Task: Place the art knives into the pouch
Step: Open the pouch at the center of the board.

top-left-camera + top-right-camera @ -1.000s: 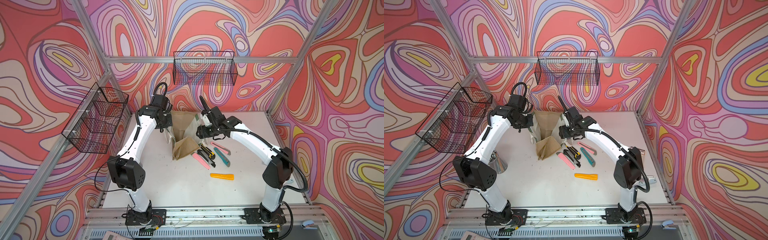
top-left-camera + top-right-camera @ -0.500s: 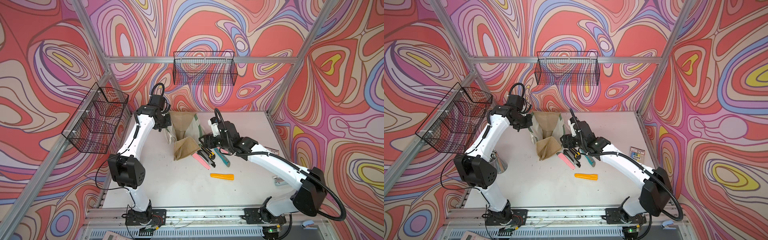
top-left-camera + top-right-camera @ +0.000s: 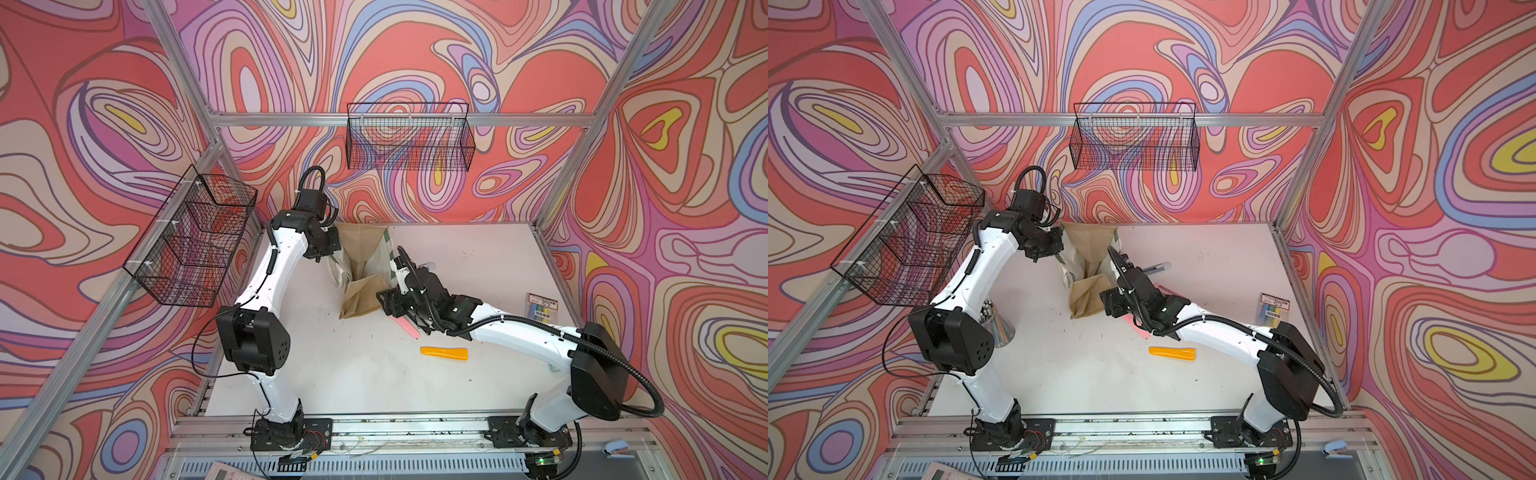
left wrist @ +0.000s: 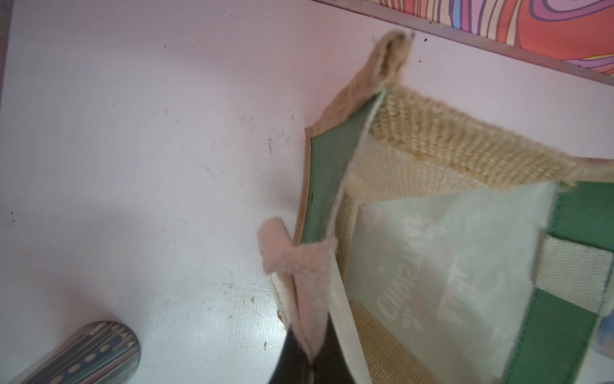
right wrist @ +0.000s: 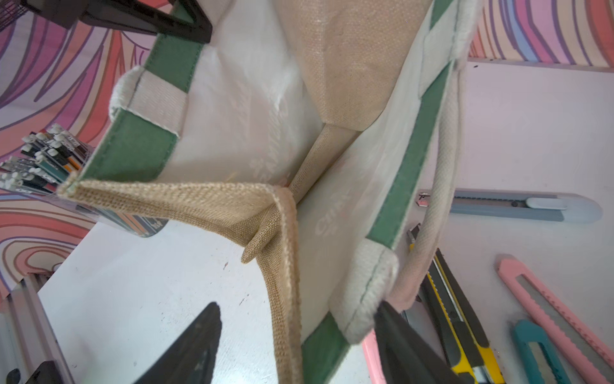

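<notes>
The pouch [image 3: 360, 266] [image 3: 1090, 259], tan jute with green trim, stands open at the back of the table. My left gripper [image 3: 330, 249] [image 4: 310, 359] is shut on its rope handle [image 4: 304, 276] at the left rim. My right gripper [image 3: 388, 301] [image 5: 297, 307] is open, its fingers astride the near corner of the pouch [image 5: 299, 99], gripping nothing. Several art knives lie on the table beside it: a yellow-black one [image 5: 455, 316], a pink one [image 5: 548, 316], a teal one [image 5: 535, 352] and a grey one [image 5: 518, 206]. An orange knife [image 3: 444, 353] lies apart, nearer the front.
A cup of pencils [image 3: 996, 324] [image 5: 43, 159] stands left of the pouch. Black wire baskets hang on the back wall [image 3: 409, 139] and the left wall [image 3: 195, 241]. A packet of markers [image 3: 542, 305] lies at the right edge.
My right arm has drawn back from the pouch's mouth toward the front, still open. The left gripper has kept its hold on the handle.
</notes>
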Action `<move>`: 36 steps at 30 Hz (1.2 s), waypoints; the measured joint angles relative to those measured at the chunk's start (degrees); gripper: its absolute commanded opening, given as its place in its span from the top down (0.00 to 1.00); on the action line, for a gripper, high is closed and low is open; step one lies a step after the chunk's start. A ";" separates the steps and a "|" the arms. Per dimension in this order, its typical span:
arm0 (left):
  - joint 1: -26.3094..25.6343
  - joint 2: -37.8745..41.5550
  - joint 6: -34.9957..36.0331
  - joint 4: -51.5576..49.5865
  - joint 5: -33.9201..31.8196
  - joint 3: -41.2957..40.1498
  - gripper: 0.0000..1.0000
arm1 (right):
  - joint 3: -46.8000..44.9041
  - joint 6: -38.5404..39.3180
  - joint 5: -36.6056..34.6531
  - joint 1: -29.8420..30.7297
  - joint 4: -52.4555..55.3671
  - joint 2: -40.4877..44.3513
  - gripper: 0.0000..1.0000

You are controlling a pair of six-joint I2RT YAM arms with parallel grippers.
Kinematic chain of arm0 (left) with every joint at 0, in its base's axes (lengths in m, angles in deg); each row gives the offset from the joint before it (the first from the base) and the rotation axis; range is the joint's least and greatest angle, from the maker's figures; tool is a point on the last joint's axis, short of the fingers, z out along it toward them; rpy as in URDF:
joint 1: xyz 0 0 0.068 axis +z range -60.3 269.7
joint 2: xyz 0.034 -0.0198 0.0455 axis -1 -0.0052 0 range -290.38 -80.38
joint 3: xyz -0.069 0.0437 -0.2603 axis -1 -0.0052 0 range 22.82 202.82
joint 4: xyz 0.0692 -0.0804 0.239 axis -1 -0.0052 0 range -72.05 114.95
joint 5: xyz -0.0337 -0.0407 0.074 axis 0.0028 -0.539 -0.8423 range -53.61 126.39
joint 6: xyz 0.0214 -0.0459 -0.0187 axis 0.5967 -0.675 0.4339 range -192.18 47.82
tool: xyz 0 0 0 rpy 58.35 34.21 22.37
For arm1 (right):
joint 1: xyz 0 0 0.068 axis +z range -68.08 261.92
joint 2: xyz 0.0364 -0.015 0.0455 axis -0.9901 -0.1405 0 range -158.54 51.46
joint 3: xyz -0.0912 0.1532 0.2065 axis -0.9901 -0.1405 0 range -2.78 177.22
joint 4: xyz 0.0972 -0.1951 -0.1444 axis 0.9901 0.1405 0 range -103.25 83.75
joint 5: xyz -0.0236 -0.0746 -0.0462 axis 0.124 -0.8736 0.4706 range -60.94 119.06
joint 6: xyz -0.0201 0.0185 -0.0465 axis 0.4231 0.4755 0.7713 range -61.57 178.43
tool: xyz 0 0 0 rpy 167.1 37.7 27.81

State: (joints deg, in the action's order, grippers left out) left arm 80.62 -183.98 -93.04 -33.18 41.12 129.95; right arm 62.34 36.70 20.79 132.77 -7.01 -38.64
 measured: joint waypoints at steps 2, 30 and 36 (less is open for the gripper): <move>0.15 -0.04 -0.17 0.02 0.35 0.00 1.00 | -0.07 -0.04 -1.64 0.00 0.17 -0.17 0.24; 0.90 -1.79 -0.42 0.04 2.82 0.90 1.00 | -9.97 -7.17 -0.48 1.73 -9.44 2.12 0.48; 0.90 -1.79 -0.42 0.04 2.82 0.90 1.00 | -9.97 -7.56 -2.43 1.73 -12.37 -0.20 0.88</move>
State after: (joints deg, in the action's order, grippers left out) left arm 81.52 -185.77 -93.46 -33.14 43.94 130.85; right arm 52.37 29.13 18.36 134.50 -19.38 -38.84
